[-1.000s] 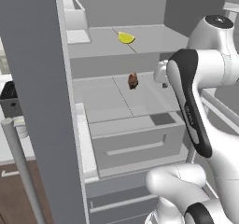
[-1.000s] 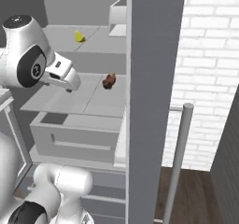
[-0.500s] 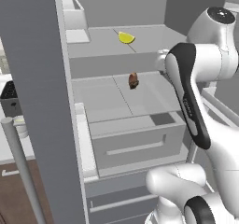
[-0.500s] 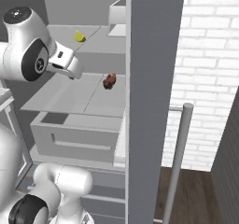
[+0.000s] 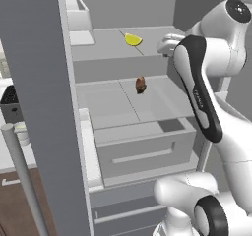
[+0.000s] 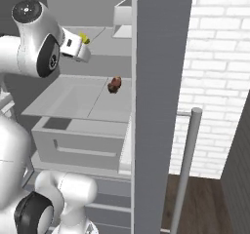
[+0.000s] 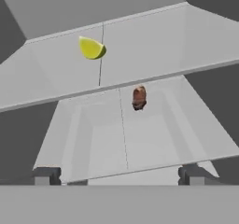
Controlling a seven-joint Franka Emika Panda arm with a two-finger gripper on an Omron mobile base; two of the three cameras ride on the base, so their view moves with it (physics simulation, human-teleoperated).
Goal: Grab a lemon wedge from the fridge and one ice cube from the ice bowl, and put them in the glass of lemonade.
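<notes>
reach for the lemon wedge [image 5: 133, 39] was the step in hand, i judged. the fridge [image 5: 37, 82] stood open before me, and the wedge lay on its upper shelf, with a small brown lump [image 5: 141, 84] on the shelf below. my gripper [image 7: 119, 175] was spread fully wide and held nothing, near the upper shelf's front edge and short of the wedge. next, i reckoned, i needed to push in over that shelf, straddle the wedge, then close gently.
</notes>
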